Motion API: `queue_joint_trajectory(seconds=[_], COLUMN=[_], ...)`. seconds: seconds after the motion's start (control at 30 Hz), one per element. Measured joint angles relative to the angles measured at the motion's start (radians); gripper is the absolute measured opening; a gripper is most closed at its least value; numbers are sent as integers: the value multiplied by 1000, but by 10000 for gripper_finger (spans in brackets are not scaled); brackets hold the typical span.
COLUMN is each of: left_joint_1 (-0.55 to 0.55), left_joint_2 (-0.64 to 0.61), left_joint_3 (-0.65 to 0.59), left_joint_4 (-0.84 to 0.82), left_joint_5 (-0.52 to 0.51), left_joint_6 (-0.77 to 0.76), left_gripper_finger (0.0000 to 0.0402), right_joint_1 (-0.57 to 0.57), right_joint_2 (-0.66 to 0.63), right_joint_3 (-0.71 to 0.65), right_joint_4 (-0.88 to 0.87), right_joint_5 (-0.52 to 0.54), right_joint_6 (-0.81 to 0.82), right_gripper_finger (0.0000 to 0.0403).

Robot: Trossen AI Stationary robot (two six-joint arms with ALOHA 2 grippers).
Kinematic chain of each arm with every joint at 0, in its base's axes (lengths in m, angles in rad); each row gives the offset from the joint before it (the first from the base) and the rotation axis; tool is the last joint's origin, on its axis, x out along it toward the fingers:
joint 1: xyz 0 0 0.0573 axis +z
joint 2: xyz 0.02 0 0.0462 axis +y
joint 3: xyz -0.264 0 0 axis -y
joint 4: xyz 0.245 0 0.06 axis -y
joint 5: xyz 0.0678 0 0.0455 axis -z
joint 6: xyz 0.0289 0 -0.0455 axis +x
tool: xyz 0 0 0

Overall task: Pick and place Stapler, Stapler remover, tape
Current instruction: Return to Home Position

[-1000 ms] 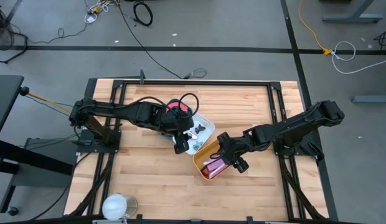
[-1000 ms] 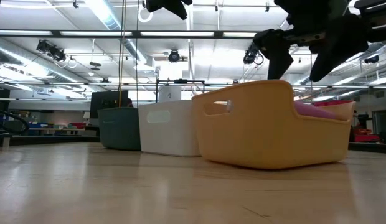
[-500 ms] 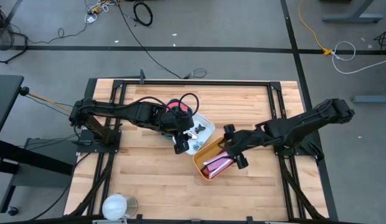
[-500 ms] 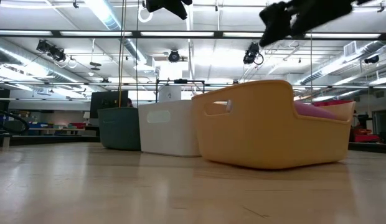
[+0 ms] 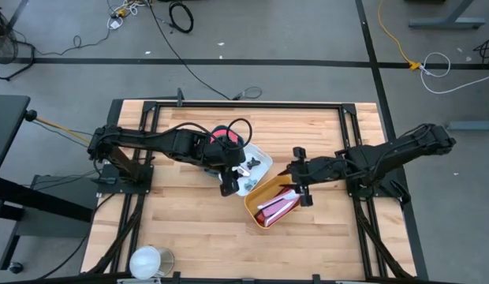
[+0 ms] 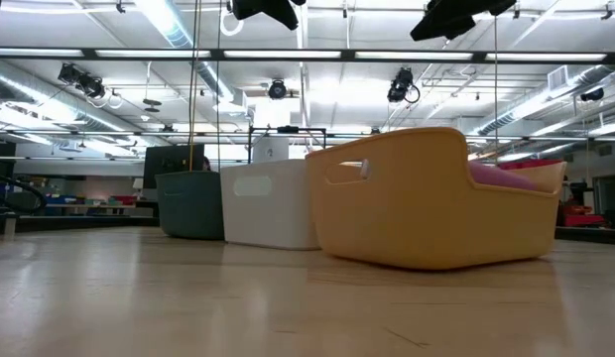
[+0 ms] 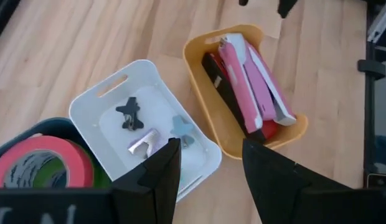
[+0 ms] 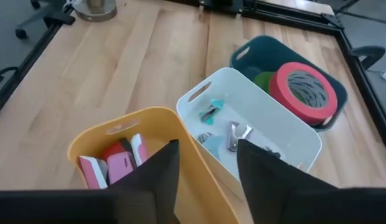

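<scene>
Saw left claw (image 5: 233, 180) and right claw (image 5: 296, 175) parted, empty, above counter (image 5: 189, 237). Found staplers (image 7: 246, 81) in yellow bin (image 7: 192, 59), staple removers (image 7: 129, 115) in white bin (image 7: 99, 99), tape (image 7: 43, 162) in dark bin (image 8: 255, 53). Judged best: lifted clear of rims, then folded home.

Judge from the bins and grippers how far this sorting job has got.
Done: staplers lie in the yellow bin, staple removers in the white bin, tape in the teal bin. In hand: nothing; left gripper and right gripper hover open near the bins. Left: only bringing the arms home.
</scene>
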Motion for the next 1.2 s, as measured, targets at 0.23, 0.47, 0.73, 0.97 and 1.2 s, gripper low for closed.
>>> queue_joint_trajectory(seconds=[0.23,0.47,0.73,0.97,1.2], left_joint_1=[-5,-12,-11,-8,22], left_joint_2=[-2,-49,-127,-195,-243], left_joint_3=[0,0,1,1,-8], left_joint_4=[7,14,1,-22,-18], left_joint_5=[-25,-7,25,32,31], left_joint_6=[-27,59,117,189,233], left_gripper_finger=[155,69,8,6,3], right_joint_1=[0,0,0,0,0], right_joint_2=[-5,-25,-60,-80,-84], right_joint_3=[0,0,0,0,-1], right_joint_4=[11,71,83,107,112], right_joint_5=[0,-2,-11,-10,-10], right_joint_6=[87,83,-21,30,38], right_gripper_finger=[114,56,6,9,12])
